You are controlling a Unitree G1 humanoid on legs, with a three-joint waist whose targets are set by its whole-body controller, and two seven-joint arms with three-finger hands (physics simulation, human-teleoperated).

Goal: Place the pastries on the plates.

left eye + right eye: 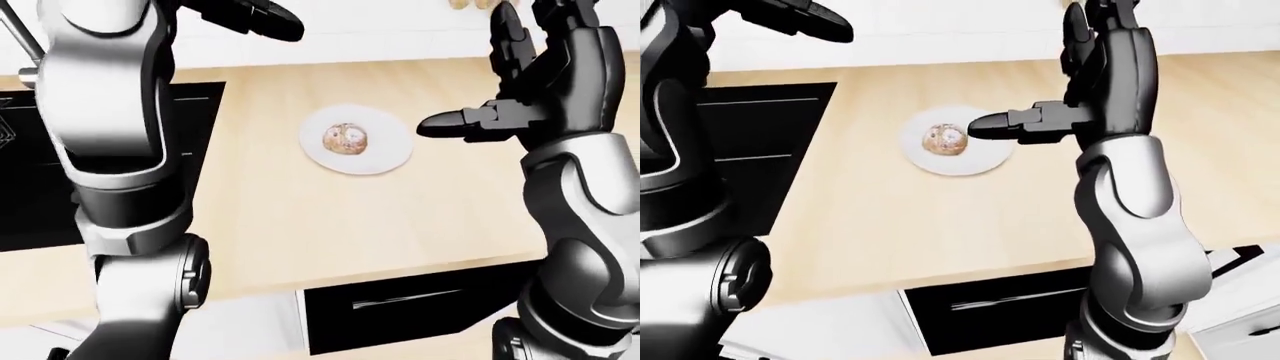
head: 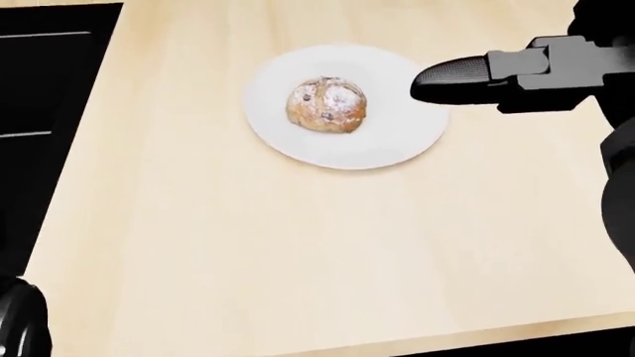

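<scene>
We see the pastry (image 2: 327, 105) centred on its plate (image 2: 397, 145), lying left of our nearer right hand (image 1: 545, 82), fingers spread and empty; left hand (image 1: 255, 16) raised, its fingers' state unclear.

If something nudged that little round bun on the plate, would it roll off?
The pastry looks domed, so it might rock, but it probably sits flat-bottomed mid-plate, so rolling off seems unlikely. Its cracked, sugar-dusted crust suggests it is light and crumbly under a firm squeeze.

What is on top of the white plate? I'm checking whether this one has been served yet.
One round pastry, dusted white with dark spots, sits near the middle of the plate. The plate's surface beneath the pastry is covered and cannot be seen.
</scene>
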